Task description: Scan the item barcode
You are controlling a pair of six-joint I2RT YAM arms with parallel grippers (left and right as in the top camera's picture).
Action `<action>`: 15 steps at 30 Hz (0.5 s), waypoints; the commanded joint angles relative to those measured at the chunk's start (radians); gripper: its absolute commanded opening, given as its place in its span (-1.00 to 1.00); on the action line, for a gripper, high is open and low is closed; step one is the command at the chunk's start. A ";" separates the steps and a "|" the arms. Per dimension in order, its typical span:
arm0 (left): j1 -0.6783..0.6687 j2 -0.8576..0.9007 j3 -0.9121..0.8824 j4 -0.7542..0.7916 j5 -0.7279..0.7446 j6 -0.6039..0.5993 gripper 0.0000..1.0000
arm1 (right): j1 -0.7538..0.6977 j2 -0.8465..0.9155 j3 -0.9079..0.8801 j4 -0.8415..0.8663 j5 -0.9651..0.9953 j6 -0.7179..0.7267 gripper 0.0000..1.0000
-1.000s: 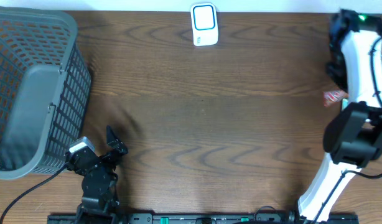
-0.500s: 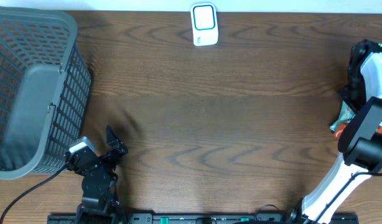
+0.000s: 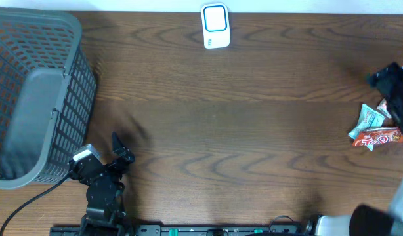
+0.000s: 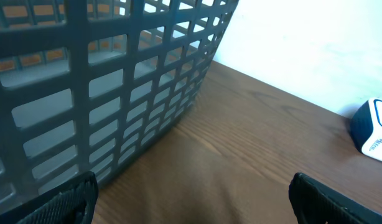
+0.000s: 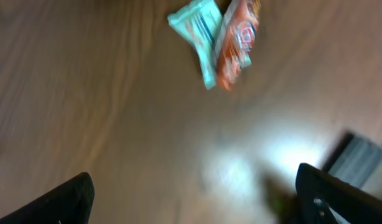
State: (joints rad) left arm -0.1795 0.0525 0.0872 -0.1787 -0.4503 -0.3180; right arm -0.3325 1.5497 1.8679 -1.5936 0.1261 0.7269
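Observation:
Two snack packets lie together on the table at the far right: a teal one [image 3: 371, 118] and an orange-red one [image 3: 379, 137]. My right gripper [image 3: 390, 78] hovers just behind them, open and empty; its wrist view is blurred and shows the teal packet [image 5: 200, 31] and the orange packet [image 5: 237, 40] ahead of the open gripper [image 5: 197, 199]. The white and blue barcode scanner [image 3: 215, 26] stands at the back centre and also shows as the scanner [image 4: 372, 127] in the left wrist view. My left gripper [image 3: 117, 156] rests open near the front left, as the open gripper [image 4: 191, 199] confirms.
A large grey mesh basket [image 3: 31, 98] fills the left side of the table, and its wall [image 4: 116, 93] stands close in front of the left wrist. Bare wood lies between the basket and the packets. The right arm's base is at the front right corner.
The right arm swung out towards the right edge. Its jaws opened, and the packets now lie loose on the table. The left arm has not moved.

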 commanded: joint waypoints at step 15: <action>0.003 -0.001 -0.025 -0.006 -0.006 -0.002 0.96 | 0.007 -0.558 -0.011 -0.104 -0.076 -0.219 0.99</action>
State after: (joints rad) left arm -0.1795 0.0525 0.0872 -0.1787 -0.4500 -0.3180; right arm -0.3325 1.0546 1.8568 -1.6947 0.0586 0.5350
